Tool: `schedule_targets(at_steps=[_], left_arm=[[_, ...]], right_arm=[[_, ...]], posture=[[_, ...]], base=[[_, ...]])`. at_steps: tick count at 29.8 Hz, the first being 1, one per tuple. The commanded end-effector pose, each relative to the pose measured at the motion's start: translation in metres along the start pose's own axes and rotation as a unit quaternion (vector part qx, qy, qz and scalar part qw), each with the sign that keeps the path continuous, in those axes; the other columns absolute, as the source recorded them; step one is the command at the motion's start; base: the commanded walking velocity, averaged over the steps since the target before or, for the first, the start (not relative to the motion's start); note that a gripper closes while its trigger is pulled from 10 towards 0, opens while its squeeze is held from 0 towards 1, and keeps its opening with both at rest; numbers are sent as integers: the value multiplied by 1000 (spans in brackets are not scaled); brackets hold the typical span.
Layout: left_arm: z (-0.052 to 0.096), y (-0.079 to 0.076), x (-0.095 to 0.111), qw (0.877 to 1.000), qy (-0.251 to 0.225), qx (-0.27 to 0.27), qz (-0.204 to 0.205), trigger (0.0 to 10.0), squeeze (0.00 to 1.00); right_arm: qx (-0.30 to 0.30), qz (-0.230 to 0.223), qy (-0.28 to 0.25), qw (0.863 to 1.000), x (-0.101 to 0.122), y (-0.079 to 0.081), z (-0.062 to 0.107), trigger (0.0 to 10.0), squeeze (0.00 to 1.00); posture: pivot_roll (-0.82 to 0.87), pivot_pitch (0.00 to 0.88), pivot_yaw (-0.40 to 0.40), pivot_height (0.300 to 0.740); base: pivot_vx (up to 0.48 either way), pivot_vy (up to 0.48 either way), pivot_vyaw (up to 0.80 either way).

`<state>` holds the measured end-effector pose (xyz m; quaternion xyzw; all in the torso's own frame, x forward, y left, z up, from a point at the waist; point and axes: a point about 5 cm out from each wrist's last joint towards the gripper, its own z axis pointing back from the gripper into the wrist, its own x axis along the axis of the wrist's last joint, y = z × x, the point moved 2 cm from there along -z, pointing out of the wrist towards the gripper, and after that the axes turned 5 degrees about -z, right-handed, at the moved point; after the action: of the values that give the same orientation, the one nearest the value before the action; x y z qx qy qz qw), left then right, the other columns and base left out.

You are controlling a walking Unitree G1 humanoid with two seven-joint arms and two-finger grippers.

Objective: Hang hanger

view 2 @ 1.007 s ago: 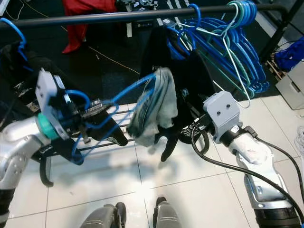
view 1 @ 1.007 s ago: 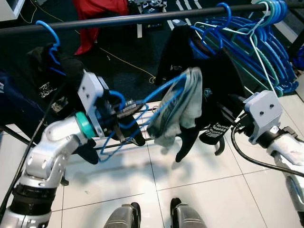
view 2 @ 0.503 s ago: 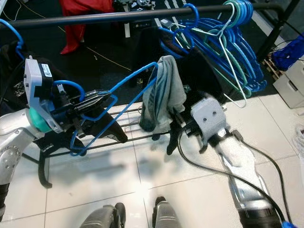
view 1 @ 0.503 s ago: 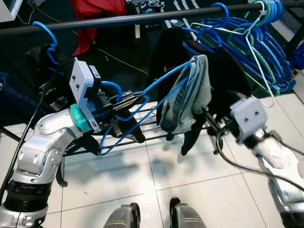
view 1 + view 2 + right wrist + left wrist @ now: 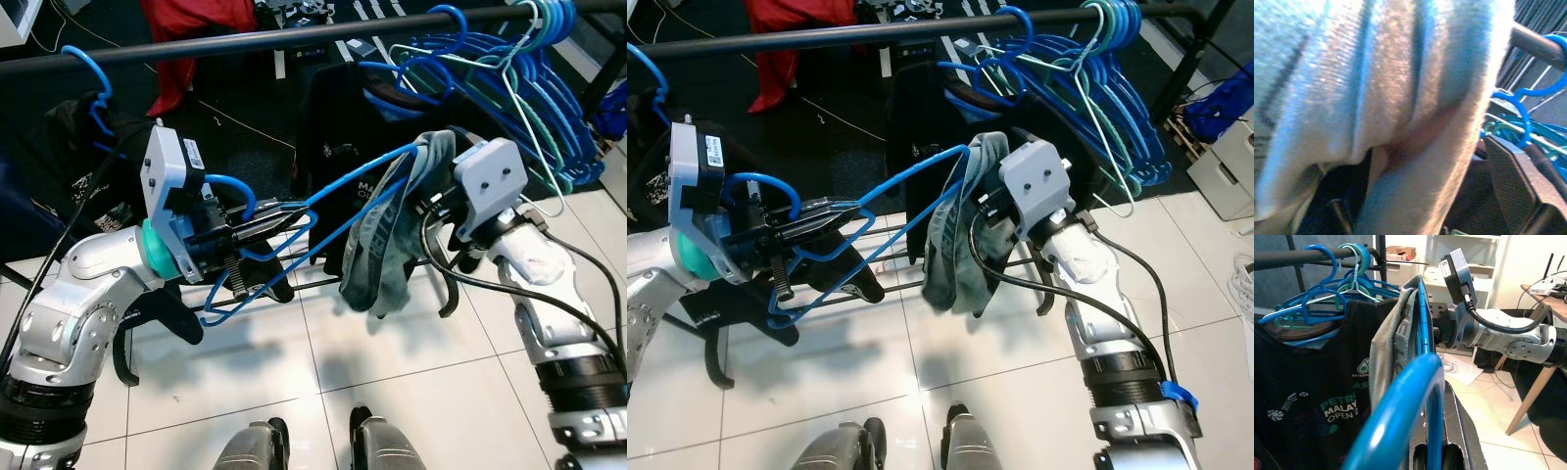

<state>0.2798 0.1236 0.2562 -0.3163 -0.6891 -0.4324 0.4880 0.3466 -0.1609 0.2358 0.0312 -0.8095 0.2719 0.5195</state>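
I see the left gripper [image 5: 257,231] clamped on the blue plastic hanger [image 5: 323,211] carrying a grey garment [image 5: 392,245]. Right gripper [image 5: 982,211] against the garment, fingers unreadable. Black T-shirt [image 5: 338,137] and bunched blue hangers [image 5: 509,88] crowd the black rail [image 5: 245,41].

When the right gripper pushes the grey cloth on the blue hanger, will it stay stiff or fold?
The grey cloth probably folds: it droops in soft creases over the blue hanger. It looks light, and may slide along the smooth hanger held by the left gripper.

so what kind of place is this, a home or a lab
Hard to say; likely a home or test room set up for laundry. A clothes rail holds a bunch of blue hangers and a black t-shirt, with white tiled floor below and white shelving behind.
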Motion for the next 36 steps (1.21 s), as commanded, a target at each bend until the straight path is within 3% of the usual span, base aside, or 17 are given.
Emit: schedule_targets(at_steps=[1, 5, 19, 25, 34, 36], left_arm=[[1, -6, -1, 1000, 6, -12, 1, 10000, 0], [-2, -4, -8, 1000, 18, -3, -7, 10000, 0], [-5, 3, -28, 998, 59, 22, -29, 10000, 0], [-4, 17, -41, 992, 87, 74, -51, 10000, 0], [4, 33, -41, 984, 102, 119, -85, 10000, 0], [18, 35, -44, 972, 150, 93, -156, 10000, 0]], right_arm=[[7, -15, 6, 1000, -4, 2, 0, 0, 0], [44, -41, -14, 998, 7, 11, -2, 0, 0], [33, -58, -23, 998, 12, 5, 13, 0, 0], [25, -65, -21, 997, 12, -1, 18, 0, 0], [15, -57, -1, 998, 8, -9, 24, 0, 0], [11, -32, 17, 999, 10, -23, 29, 10000, 0]], posture=[[-107, 143, 61, 740], [-113, 141, 62, 740], [-137, 134, 68, 740], [-142, 132, 63, 740], [-143, 137, 57, 740], [-139, 141, 56, 740]], base=[[0, 0, 0], [0, 0, 0], [0, 0, 0], [0, 0, 0], [0, 0, 0], [0, 0, 0]])
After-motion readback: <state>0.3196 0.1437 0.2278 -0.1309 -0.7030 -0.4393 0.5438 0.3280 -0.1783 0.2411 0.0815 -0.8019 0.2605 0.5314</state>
